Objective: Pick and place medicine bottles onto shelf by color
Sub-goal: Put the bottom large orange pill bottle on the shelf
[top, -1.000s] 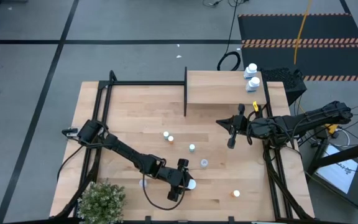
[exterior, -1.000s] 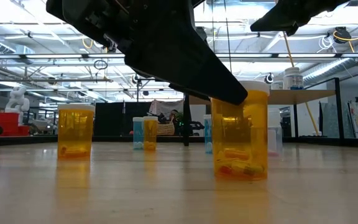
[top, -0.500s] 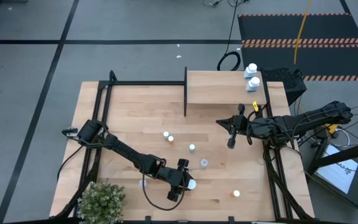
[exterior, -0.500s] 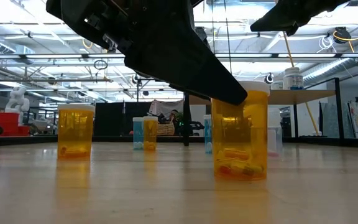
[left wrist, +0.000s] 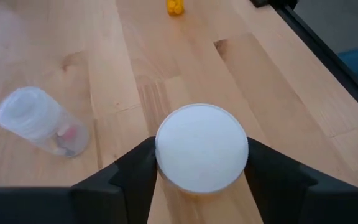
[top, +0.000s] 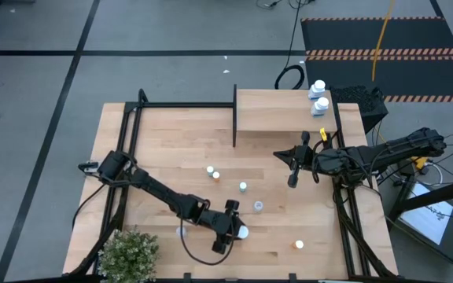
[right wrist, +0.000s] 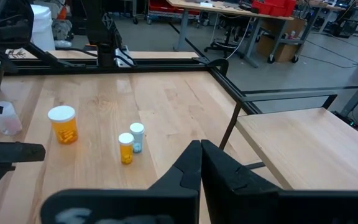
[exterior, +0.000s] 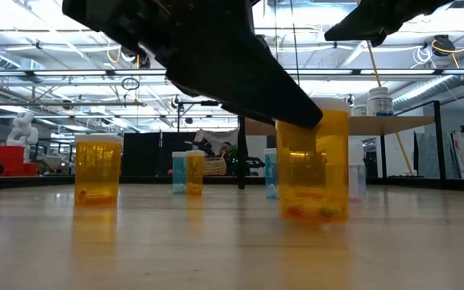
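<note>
Near the table's (top: 171,157) front edge, left end effector (top: 238,231) clamps an orange bottle (exterior: 312,165).

A green plant (top: 128,250) sits at the table (top: 163,157) corner.

A: Is the orange white-capped medicine bottle (left wrist: 201,152) fully seen from the left wrist?
B: No, its body hides beneath the cap, and the gripper's fingers cover its sides.
</note>
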You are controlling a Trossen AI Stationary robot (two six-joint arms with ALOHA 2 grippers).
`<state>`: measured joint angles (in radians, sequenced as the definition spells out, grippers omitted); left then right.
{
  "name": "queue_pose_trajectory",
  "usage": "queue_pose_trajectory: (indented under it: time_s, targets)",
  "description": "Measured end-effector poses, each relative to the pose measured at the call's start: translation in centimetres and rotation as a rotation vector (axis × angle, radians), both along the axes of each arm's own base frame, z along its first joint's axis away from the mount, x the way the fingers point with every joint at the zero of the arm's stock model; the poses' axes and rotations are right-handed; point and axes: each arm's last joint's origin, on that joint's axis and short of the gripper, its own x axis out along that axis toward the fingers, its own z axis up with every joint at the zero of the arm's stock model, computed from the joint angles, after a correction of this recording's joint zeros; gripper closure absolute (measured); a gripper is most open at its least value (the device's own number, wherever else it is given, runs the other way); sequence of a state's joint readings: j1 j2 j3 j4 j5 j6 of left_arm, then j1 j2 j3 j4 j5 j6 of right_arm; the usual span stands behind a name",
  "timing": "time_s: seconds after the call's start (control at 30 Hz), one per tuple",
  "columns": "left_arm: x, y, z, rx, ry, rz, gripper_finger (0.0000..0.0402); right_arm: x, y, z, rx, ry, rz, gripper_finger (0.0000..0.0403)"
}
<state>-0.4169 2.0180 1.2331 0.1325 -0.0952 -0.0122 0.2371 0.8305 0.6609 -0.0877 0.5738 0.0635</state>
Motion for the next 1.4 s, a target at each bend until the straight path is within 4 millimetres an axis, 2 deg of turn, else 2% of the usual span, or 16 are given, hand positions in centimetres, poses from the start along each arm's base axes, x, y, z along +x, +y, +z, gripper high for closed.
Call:
queue_pose_trajectory:
  time_s: [0.33,0.77,1.0,1.2,1.4]
  targets:
    - [0.2,0.9,1.3,-0.009,-0.028,0.017,0.0185,0.0,0.0,0.0,0.000,0.001,0.000,0.0403]
    - [-0.4,2.8,5.4,-0.014,-0.091,0.034,0.0183,-0.1,0.0,0.0,0.003,0.001,0.001,0.0403]
    - [-0.7,4.2,7.2,-0.011,-0.116,0.047,0.0179,0.0,0.1,0.0,0.087,-0.021,0.007,0.0399]
    - [-1.0,5.3,8.5,0.001,-0.124,0.060,0.0182,0.6,0.7,-0.5,0.201,0.005,0.146,0.0360]
    - [-1.4,7.0,10.1,0.018,-0.153,0.082,0.0179,1.9,1.1,-1.9,0.213,0.082,0.164,0.0299]
